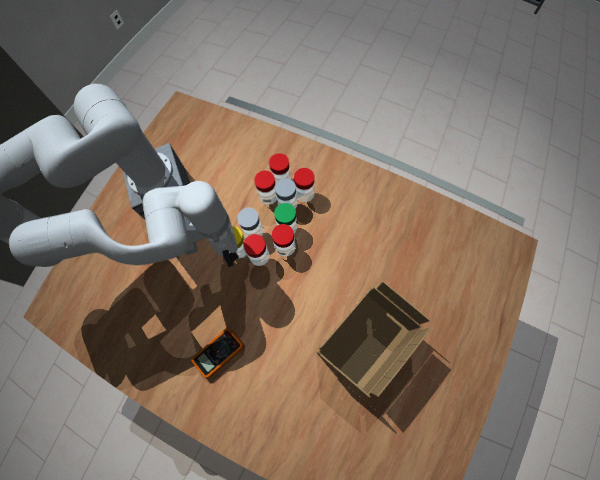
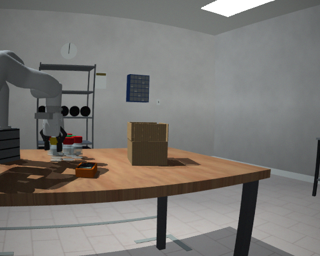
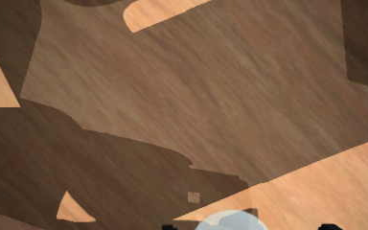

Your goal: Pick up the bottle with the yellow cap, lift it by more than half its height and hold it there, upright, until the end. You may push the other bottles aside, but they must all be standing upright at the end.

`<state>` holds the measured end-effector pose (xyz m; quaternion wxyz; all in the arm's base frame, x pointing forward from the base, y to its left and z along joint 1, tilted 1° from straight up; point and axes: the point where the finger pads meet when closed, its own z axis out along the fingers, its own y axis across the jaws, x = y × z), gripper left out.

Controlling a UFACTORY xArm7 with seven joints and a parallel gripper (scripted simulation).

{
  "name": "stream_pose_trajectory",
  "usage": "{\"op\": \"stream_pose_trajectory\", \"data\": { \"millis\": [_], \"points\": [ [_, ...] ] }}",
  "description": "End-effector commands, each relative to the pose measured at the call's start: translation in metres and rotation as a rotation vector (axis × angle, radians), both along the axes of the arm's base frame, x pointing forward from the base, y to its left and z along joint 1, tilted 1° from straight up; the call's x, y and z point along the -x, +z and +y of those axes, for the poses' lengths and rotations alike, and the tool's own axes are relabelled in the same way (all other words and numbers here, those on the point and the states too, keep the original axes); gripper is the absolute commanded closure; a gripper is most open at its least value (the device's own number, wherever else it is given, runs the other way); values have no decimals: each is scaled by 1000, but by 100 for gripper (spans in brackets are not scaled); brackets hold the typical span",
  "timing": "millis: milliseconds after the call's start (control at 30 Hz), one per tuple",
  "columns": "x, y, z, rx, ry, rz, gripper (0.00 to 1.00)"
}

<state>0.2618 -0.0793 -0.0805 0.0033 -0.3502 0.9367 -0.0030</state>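
The bottle with the yellow cap (image 2: 53, 145) stands upright on the table at the near-left corner of a cluster of bottles. In the top view only a sliver of its yellow cap (image 1: 236, 236) shows beside the arm's wrist. My gripper (image 2: 53, 144) is lowered over it, with one black finger on each side of the bottle, open and not clamped. In the wrist view the bottle's pale body (image 3: 232, 221) sits at the bottom edge between the two fingertips.
Red-capped bottles (image 1: 255, 245) (image 1: 282, 236), a green-capped one (image 1: 285, 213) and grey-capped ones (image 1: 248, 218) stand close to the right of the gripper. An orange multimeter (image 1: 217, 354) lies nearer the front edge. An open cardboard box (image 1: 375, 346) stands at the right.
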Motion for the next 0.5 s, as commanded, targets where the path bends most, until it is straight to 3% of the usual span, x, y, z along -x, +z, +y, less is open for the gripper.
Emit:
{"op": "stream_pose_trajectory", "data": {
  "millis": [0, 467],
  "points": [
    [-3, 0, 2, 1, 0, -2, 21],
    [-11, -1, 9, 1, 0, -2, 21]
  ]
}}
